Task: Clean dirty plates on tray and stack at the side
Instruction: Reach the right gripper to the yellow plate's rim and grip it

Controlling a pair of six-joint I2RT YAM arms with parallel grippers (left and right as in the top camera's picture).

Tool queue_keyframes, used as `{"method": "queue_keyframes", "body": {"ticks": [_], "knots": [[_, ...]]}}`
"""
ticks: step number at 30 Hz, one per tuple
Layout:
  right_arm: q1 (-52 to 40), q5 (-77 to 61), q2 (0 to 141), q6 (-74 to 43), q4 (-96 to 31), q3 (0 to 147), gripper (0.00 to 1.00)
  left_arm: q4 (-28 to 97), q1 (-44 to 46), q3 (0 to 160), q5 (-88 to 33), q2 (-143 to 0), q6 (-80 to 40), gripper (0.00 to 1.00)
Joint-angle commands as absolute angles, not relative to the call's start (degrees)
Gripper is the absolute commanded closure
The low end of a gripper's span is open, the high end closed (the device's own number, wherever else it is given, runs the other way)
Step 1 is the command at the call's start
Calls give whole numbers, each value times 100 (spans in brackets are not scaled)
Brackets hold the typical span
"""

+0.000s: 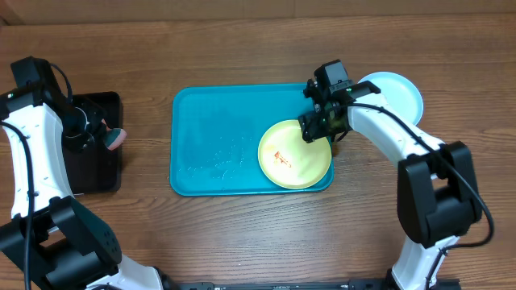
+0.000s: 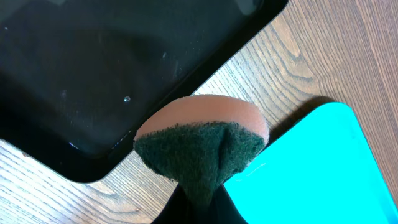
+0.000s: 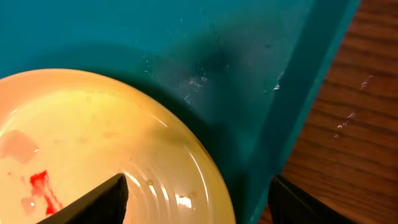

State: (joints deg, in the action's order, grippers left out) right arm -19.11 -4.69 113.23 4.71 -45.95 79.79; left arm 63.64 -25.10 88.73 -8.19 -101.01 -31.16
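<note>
Wooden table (image 1: 242, 242), pale plate (image 1: 401, 95) partly hidden by right arm (image 1: 387, 133)

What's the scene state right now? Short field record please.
tray: turquoise, one plate at its right end
yellow-green plate: on tray, red smear
pale plate: on table, right of tray
left gripper: shut on sponge, beside black tray
right gripper: open, one finger over yellow-green plate, other outside tray rim
</note>
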Motion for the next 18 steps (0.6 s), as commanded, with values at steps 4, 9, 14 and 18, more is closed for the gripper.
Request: {"method": "queue_keyframes", "body": {"ticks": [4,9,14,18], "knots": [[-1968,-698,11607,777,-4530,7948,28,6353,-2471,8820,-860,-10099,-2976,96],[-1992,-770,11616,727,-4628,7944,53,6355,-2471,8820,-860,-10099,-2976,95],[-2012,-1015,11640,-266,-4683,7944,78,6348,-2429,8807,-913,-10101,-2869,96],[-2187,-1608,11703,-902,-4558,7944,80,6128,-2137,8698,-1455,-10101,-2425,96]]}}
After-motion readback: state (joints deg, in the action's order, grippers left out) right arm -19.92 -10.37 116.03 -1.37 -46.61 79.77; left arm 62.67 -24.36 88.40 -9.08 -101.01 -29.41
